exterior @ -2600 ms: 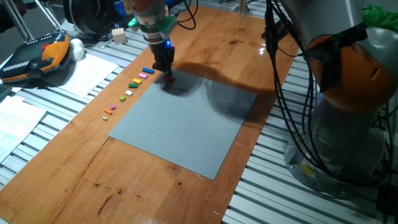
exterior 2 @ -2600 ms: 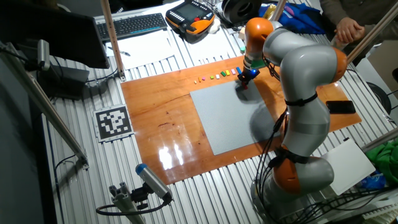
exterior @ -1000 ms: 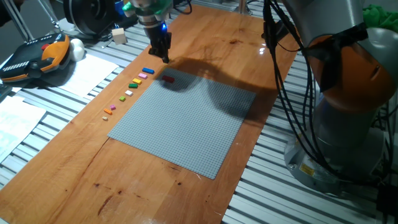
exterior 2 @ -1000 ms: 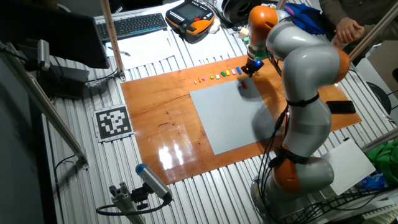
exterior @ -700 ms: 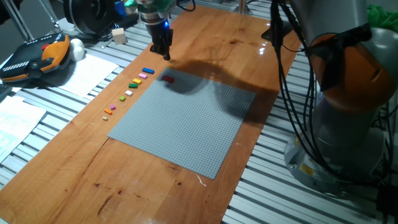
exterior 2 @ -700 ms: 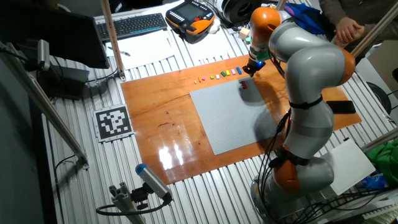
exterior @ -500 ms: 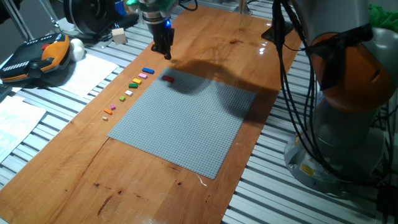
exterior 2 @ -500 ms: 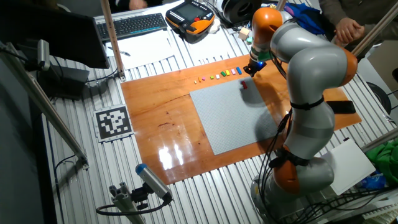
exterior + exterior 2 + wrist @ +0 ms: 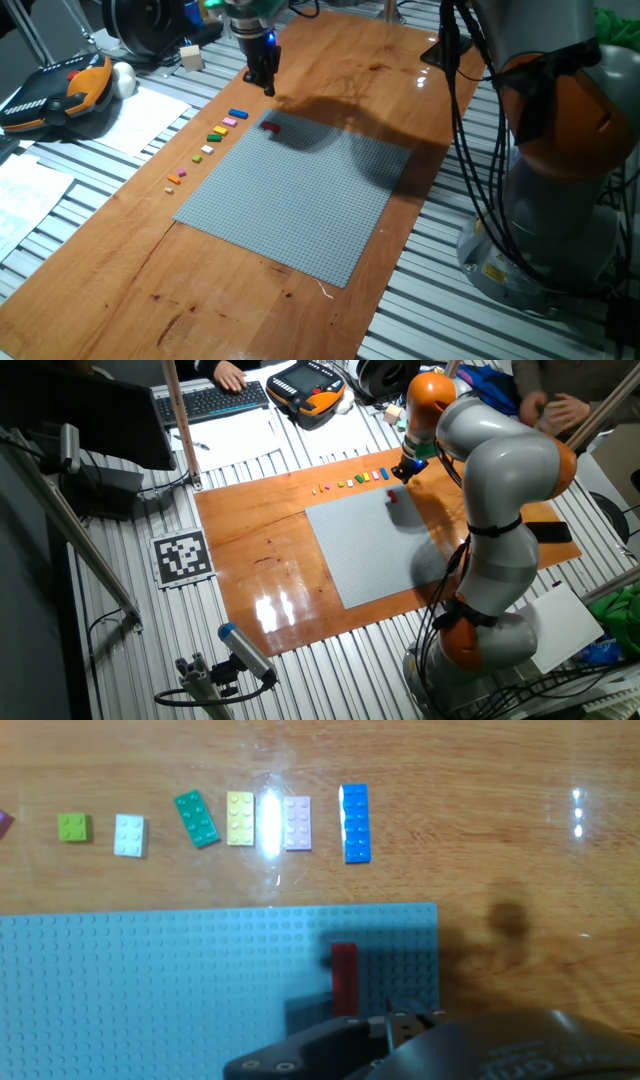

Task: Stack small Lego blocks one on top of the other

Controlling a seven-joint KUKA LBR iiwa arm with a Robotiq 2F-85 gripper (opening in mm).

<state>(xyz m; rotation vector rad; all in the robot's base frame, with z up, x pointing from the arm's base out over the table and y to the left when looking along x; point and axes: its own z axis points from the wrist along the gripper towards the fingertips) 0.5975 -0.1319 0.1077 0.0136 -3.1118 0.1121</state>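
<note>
A red block [image 9: 270, 126] [image 9: 392, 497] [image 9: 344, 979] lies alone on the grey baseplate [image 9: 300, 200], near its far corner. My gripper [image 9: 266, 90] [image 9: 403, 474] hangs above the wood just beyond that corner, apart from the red block. Nothing shows between its fingers, and their gap is too small to read. Beside the plate's edge lies a row of small Lego blocks: blue [image 9: 355, 823], pink [image 9: 297, 823], yellow [image 9: 240, 818], green [image 9: 197, 818], white [image 9: 130, 835] and lime [image 9: 72, 827]. A tan one [image 9: 175, 179] ends the row.
The wooden board [image 9: 380, 70] lies on a slatted metal table. A pale cube [image 9: 191, 57], an orange-black pendant [image 9: 60, 90] and papers [image 9: 140, 115] sit to the left of the board. The robot's base [image 9: 560, 200] and cables stand at the right.
The gripper has left the red block on the baseplate, risen, and moved away toward the far edge. Over the last half second it has hardly moved.
</note>
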